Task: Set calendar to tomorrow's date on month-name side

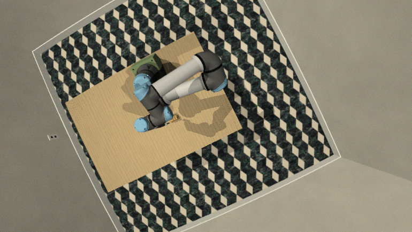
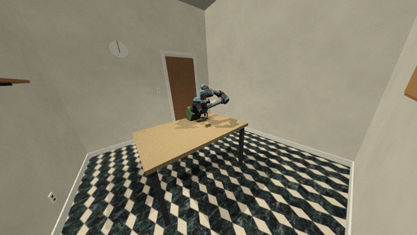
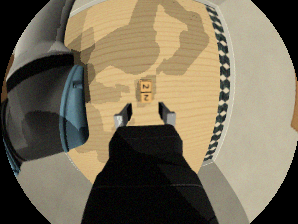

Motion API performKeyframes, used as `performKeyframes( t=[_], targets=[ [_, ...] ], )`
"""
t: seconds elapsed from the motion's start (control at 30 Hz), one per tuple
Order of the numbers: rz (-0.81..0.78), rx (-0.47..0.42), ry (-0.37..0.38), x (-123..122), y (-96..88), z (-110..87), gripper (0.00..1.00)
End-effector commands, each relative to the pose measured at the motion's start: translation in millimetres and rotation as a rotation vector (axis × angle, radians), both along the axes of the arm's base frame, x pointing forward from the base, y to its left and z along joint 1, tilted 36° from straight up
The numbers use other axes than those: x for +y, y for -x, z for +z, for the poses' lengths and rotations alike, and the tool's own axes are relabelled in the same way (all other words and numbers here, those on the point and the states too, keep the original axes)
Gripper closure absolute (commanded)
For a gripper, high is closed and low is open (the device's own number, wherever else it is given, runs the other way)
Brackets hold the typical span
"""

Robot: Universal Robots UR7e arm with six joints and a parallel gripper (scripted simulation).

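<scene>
Two light wooden cubes lie side by side on the table in the wrist view, the upper cube and the lower cube. Each shows a dark digit on top that looks like a 2, turned on its side in this view. The calendar shows small in the exterior view; in the top view the arm partly hides it. The tray's walls and the month's name cannot be made out. My gripper is open and empty, above the table and just short of the lower cube in the wrist view.
The wooden table carries the arm on its green base block at the back edge. The arm's blue-capped joint stands left of the cubes in the wrist view. Arm shadows fall across the table around the calendar.
</scene>
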State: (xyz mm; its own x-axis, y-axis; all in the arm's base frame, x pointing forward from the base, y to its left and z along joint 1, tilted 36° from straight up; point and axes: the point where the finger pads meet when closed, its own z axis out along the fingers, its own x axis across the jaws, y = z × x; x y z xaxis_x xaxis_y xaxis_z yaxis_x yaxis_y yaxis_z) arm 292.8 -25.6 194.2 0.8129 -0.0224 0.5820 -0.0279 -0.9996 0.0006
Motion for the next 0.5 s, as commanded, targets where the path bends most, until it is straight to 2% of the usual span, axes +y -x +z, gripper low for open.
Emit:
performKeyframes(
  t=[0.0,0.13,0.47],
  targets=[
    [0.002,0.007,-0.001,-3.5,-2.2,-6.0,0.00],
    [0.002,0.010,-0.001,-5.3,-4.7,-10.6,0.00],
    [0.001,0.003,0.000,-2.2,-24.7,-33.9,0.00]
  ],
)
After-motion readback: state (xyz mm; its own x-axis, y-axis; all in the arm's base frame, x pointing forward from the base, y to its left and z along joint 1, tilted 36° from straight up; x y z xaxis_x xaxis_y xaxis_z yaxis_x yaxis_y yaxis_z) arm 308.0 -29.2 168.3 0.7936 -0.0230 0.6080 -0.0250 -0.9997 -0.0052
